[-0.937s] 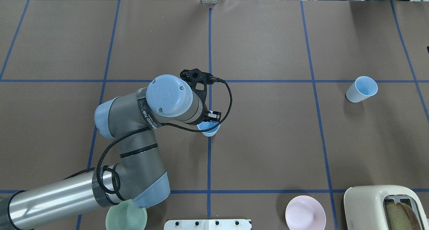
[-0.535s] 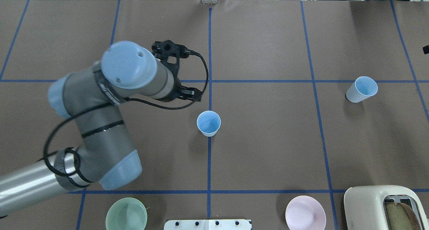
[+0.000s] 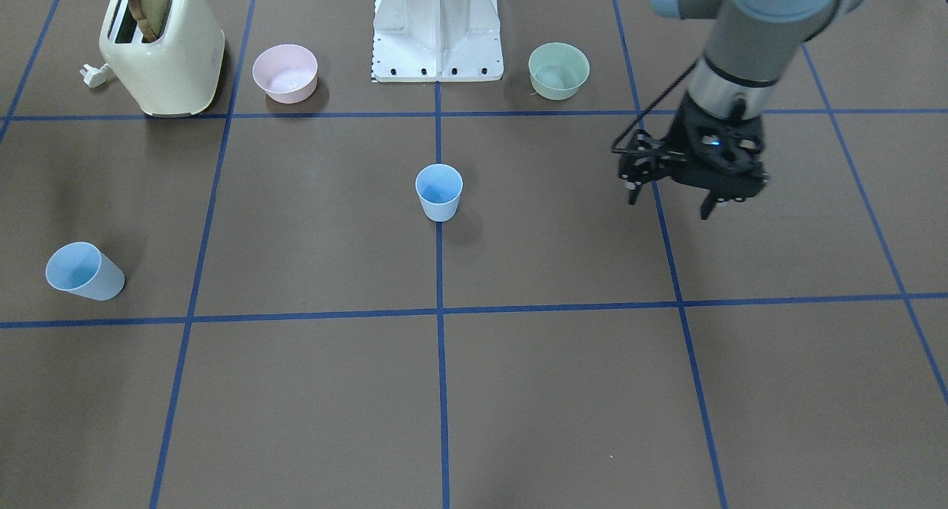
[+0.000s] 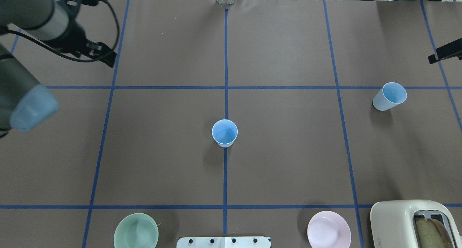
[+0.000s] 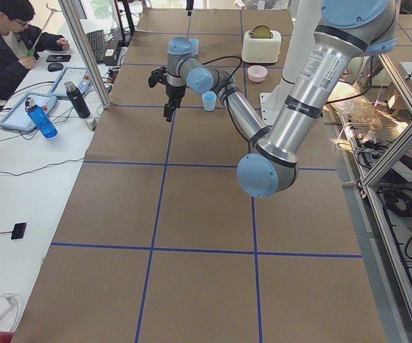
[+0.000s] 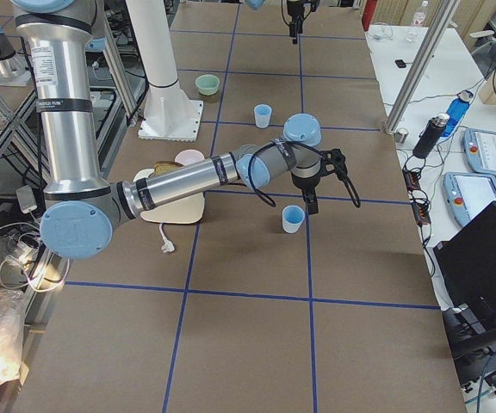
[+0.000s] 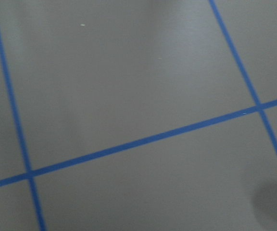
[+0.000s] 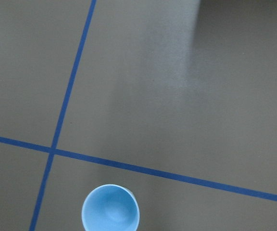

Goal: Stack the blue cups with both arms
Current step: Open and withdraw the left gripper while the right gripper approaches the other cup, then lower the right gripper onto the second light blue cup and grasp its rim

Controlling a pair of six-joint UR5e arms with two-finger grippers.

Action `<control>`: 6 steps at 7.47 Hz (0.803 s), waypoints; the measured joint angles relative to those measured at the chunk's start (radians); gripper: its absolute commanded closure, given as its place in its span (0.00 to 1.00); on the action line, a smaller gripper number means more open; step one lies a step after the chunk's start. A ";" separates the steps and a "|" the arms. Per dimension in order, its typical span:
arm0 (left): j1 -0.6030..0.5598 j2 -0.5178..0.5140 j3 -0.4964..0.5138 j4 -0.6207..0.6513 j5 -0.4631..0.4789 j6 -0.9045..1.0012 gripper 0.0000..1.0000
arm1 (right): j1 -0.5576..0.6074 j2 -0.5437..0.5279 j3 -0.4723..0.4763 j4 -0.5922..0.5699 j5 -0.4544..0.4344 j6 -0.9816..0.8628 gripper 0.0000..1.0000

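Observation:
One blue cup (image 4: 224,133) stands upright on the table's centre line; it also shows in the front view (image 3: 438,192). The second blue cup (image 4: 389,96) stands at the left side in the front view (image 3: 83,272) and also shows in the right wrist view (image 8: 110,211). My left gripper (image 3: 666,205) is open and empty above the table, far from both cups, at the overhead view's upper left (image 4: 104,56). My right gripper (image 6: 311,202) hovers beside and above the second cup. Only its black edge (image 4: 445,53) shows overhead, and it is open.
A cream toaster (image 4: 411,222) with bread stands at the near right. A pink bowl (image 4: 328,229) and a pale green bowl (image 4: 136,230) flank the white mounting base (image 4: 223,242). A seated operator (image 5: 6,43) is beyond the far edge.
My left gripper was at the centre cup's rim; it has drawn away to the far left, leaving the cup standing. The right gripper's edge has come into the overhead view.

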 measured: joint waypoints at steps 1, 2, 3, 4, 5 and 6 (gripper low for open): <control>-0.113 0.064 0.024 0.004 -0.056 0.158 0.01 | -0.029 0.004 0.012 0.000 -0.009 0.028 0.00; -0.228 0.127 0.067 0.001 -0.111 0.329 0.01 | -0.046 0.006 0.016 0.000 -0.019 0.039 0.00; -0.334 0.186 0.125 -0.004 -0.153 0.487 0.01 | -0.054 0.006 0.017 0.000 -0.024 0.041 0.00; -0.428 0.224 0.207 -0.007 -0.173 0.624 0.01 | -0.056 0.002 0.016 0.000 -0.027 0.037 0.00; -0.515 0.240 0.309 -0.027 -0.184 0.722 0.01 | -0.058 -0.003 0.012 0.000 -0.028 0.025 0.00; -0.598 0.249 0.405 -0.080 -0.199 0.770 0.01 | -0.058 -0.008 -0.002 0.000 -0.028 -0.006 0.00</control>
